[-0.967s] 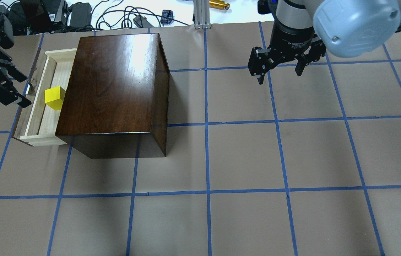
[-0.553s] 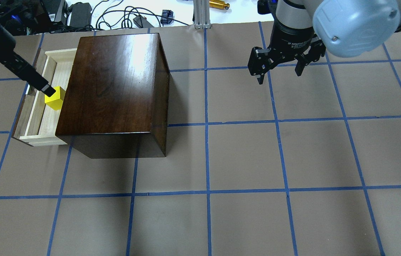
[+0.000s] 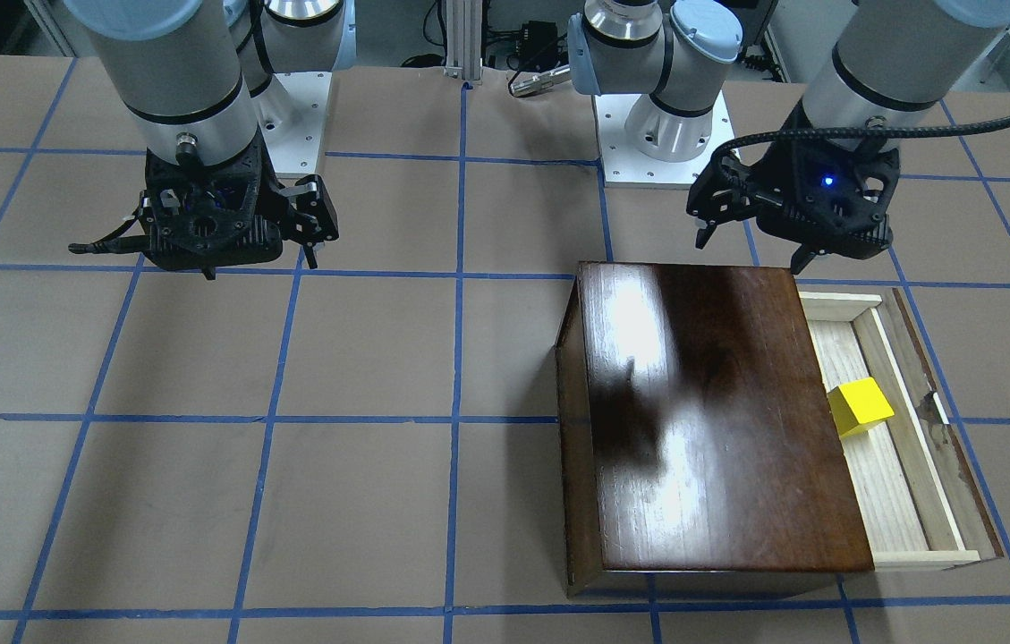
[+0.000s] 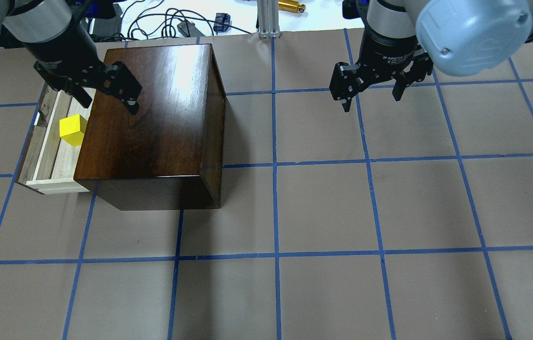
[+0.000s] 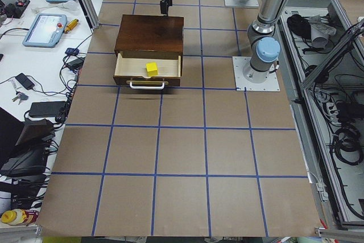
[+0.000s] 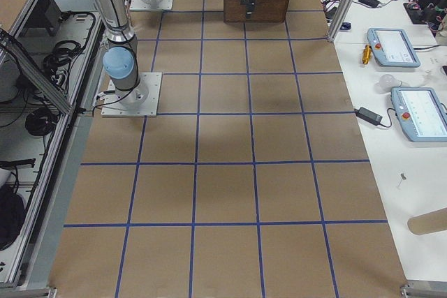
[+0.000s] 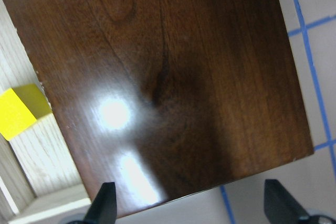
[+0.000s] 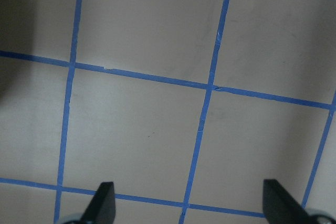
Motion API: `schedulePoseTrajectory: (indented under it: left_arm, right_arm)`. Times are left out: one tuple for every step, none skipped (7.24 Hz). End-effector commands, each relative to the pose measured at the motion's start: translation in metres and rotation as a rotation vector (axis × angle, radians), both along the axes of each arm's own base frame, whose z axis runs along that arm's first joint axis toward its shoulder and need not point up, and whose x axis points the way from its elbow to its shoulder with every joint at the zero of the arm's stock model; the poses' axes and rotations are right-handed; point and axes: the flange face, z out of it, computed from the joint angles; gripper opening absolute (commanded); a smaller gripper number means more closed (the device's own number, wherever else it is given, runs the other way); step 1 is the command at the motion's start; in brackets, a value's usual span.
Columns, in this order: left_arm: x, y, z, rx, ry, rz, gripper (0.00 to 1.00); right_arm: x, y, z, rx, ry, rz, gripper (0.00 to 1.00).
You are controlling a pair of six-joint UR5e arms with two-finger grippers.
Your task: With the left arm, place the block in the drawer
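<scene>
The overhead camera looks forward and down from behind, the front-facing one steeply back from the opposite side, both sharing the glossy dark-brown wooden box [image 4: 153, 123] that the left wrist camera sees close beneath the black left gripper [image 7: 191, 203], while two end cameras watch from afar.

I'm looking at a table [image 4: 323, 208] papered in brown with a grid of blue tape. The dark wooden box [image 4: 153, 108] sits directly on it (its drawer [image 4: 65, 160] stands open), and the left arm's base plate [image 3: 625, 170] and the right arm's base plate [image 3: 303, 134] lie along the robot's edge.
</scene>
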Motion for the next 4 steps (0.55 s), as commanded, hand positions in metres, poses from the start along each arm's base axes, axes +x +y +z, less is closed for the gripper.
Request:
schedulePoseTrajectory:
  left_arm:
    - [-0.0143,0.0013,-0.0005,-0.012,-0.011,0.138,1.0]
    - [-0.0143,0.001,0.0004,-0.015,-0.011,0.139,1.0]
    - [-0.0143,0.0009,0.0005,-0.017,-0.011,0.139,1.0]
    - [-0.0143,0.0001,0.0013,-0.025,-0.01,0.137,1.0]
  right_arm:
    - [0.0002,0.0,0.0,0.0,-0.001,-0.001,1.0]
    - [0.0,0.0,0.0,0.0,0.0,-0.001,1.0]
    - [0.0,0.0,0.0,0.0,0.0,-0.001,1.0]
    - [0.0,0.0,0.0,0.0,0.0,-0.001,1.0]
